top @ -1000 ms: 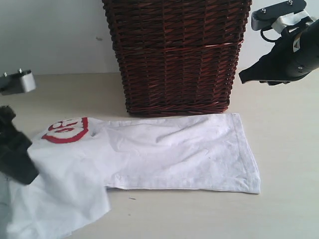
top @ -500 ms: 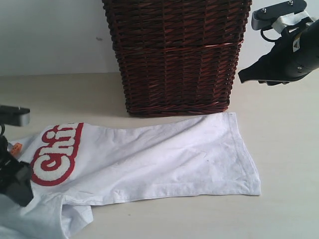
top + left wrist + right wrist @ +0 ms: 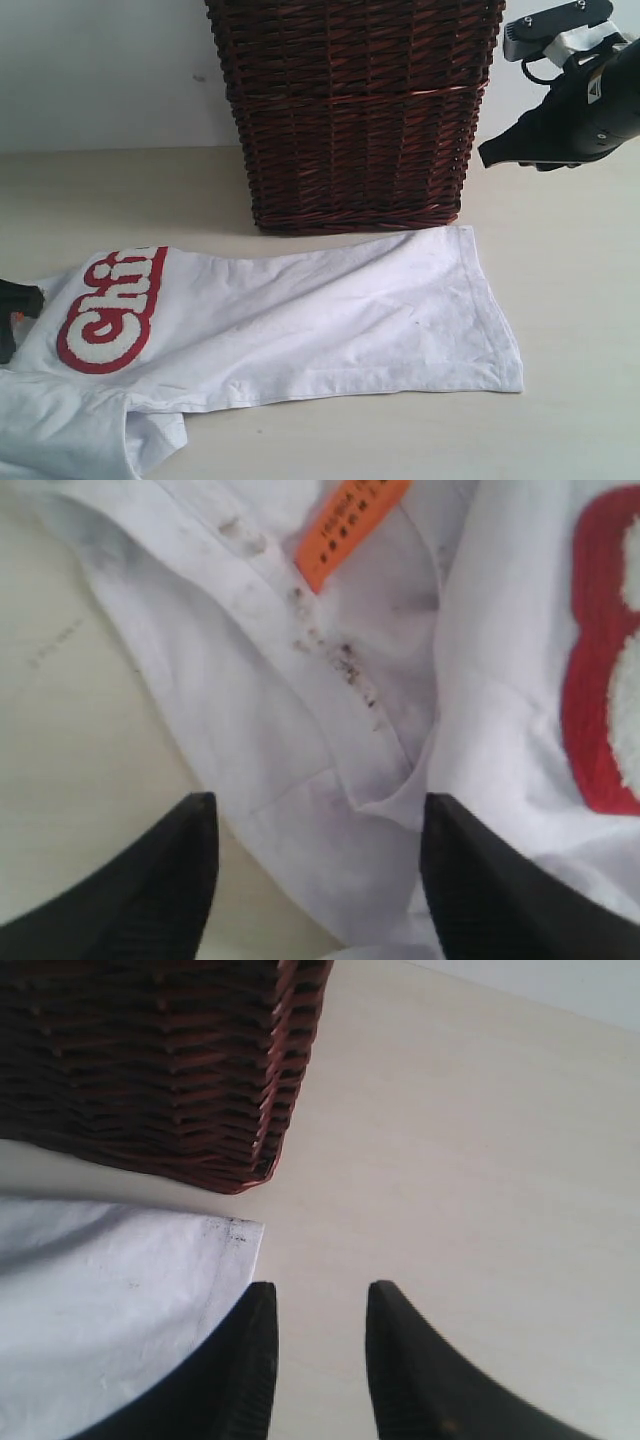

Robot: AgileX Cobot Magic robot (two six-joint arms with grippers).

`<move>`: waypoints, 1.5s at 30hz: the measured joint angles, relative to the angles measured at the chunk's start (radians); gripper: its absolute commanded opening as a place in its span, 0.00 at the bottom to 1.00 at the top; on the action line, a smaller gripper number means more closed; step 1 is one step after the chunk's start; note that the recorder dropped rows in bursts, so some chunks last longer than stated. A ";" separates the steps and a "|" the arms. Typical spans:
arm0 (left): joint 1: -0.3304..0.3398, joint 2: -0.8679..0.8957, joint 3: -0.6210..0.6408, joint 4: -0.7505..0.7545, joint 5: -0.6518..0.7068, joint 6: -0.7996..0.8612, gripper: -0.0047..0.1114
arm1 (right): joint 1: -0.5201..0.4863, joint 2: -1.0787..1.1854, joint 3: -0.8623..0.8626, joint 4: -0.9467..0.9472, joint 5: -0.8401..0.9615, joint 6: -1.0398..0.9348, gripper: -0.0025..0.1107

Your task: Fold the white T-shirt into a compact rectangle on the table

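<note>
Exterior view: the white T-shirt (image 3: 300, 320) lies spread across the counter (image 3: 580, 300) from 8 o'clock to 4 o'clock, lettering (image 3: 105, 310) face up, just in front of the wicker basket (image 3: 360, 110) at 12 o'clock. One sleeve is bunched at 7 o'clock. The left fingers (image 3: 15, 300) show only at the 9 o'clock edge, beside the collar end. The right fingers (image 3: 520, 145) hang at 2 o'clock, well clear of the cloth. Left wrist view: the left fingers (image 3: 150, 880) stand wide apart and grip nothing; the collar (image 3: 330, 670) and its orange label (image 3: 350, 525) lie flat below them. Right wrist view: the right fingers (image 3: 240, 1370) are parted by a narrow gap and empty, above the hem corner (image 3: 100, 1290) near the basket's base (image 3: 150, 1060). The step in hand appears to be laying the shirt flat before the first fold. To do it well, smooth the bunched sleeve first, then pinch shoulder and hem corner together so the fold line runs straight. Compared with one second ago, the chest panel, then doubled over with only a scrap of red showing, is now opened out; compared with half a second ago, the left arm has drawn back toward the edge. The right arm has not moved.
</note>
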 measured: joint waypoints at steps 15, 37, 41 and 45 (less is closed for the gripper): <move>0.012 0.180 0.006 0.198 -0.306 -0.200 0.59 | 0.000 0.000 0.000 -0.006 -0.011 0.000 0.29; 0.055 0.173 -0.018 0.273 -0.463 -0.239 0.04 | 0.000 0.000 0.000 -0.008 -0.016 0.000 0.29; 0.064 0.117 -0.107 0.287 -0.338 -0.191 0.04 | 0.000 0.000 0.000 -0.012 -0.016 0.000 0.29; 0.089 0.089 -0.197 0.289 -0.249 -0.129 0.04 | 0.000 0.000 0.000 -0.015 -0.018 0.000 0.29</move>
